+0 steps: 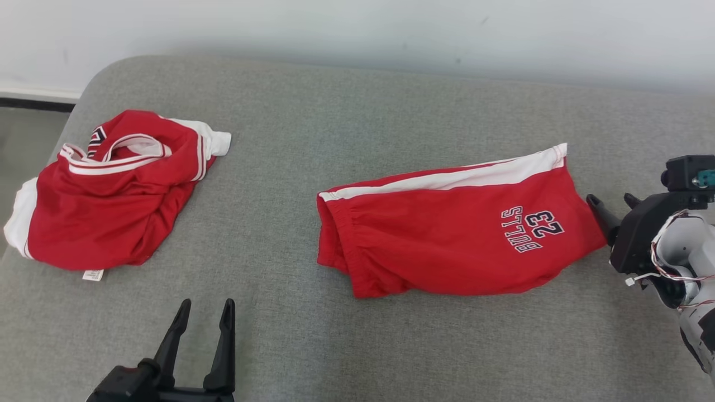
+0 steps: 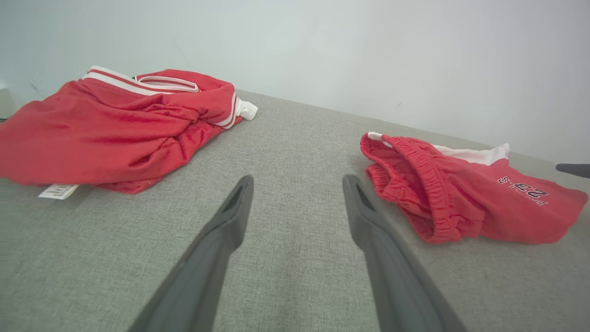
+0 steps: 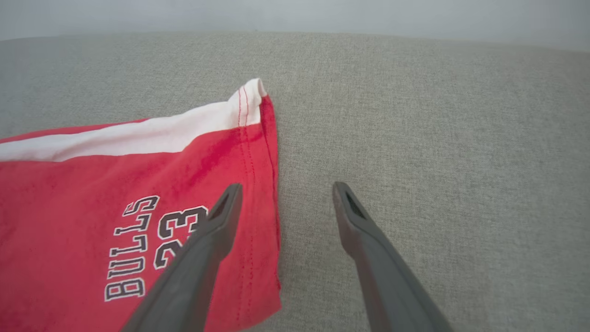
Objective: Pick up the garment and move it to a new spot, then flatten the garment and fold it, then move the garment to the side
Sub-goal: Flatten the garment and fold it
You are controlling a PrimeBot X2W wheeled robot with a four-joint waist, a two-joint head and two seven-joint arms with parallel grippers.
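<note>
Two red garments lie on a grey fabric surface (image 1: 346, 111). Red shorts (image 1: 447, 234) with a white side stripe and "BULLS 23" print lie folded flat right of centre. A red and white jersey (image 1: 111, 206) sits crumpled at the far left. My left gripper (image 1: 206, 307) is open low at the front, between the two garments and touching neither. My right gripper (image 1: 611, 200) is open at the shorts' right hem. In the right wrist view the hem of the shorts (image 3: 92, 184) runs between the fingers of my right gripper (image 3: 288, 186), one finger over the cloth.
A pale wall rises behind the surface. The surface's rounded left corner drops off beside the jersey, with floor (image 1: 28, 134) beyond. Bare grey fabric lies between the garments, in front of them and right of the shorts (image 3: 438, 138).
</note>
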